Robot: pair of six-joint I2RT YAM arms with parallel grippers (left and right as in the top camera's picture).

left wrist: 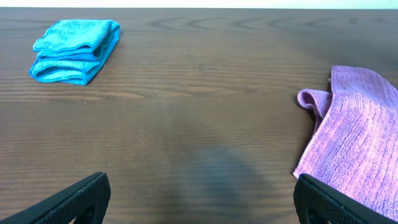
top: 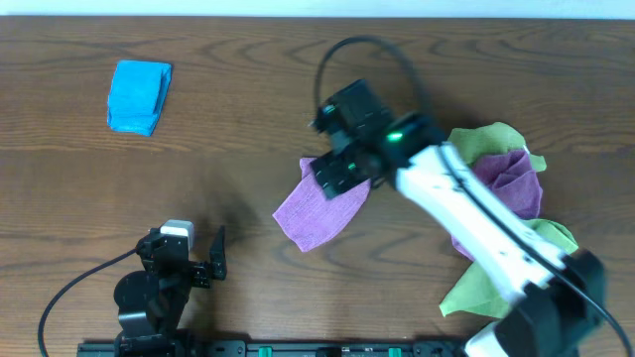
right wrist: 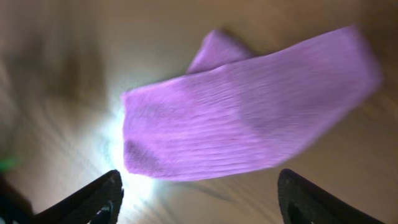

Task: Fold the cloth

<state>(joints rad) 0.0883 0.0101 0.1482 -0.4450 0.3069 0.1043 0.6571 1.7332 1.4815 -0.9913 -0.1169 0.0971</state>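
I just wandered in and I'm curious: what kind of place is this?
Probably a robotics lab or test bench: a left arm and right arm mounted at a wooden table, with a purple cloth, a folded blue cloth and a heap of more cloths.

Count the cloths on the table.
5: blue cloth, folded, far left; purple cloth at centre under the right end effector; second purple cloth and two green cloths piled at right. The arm may hide more.
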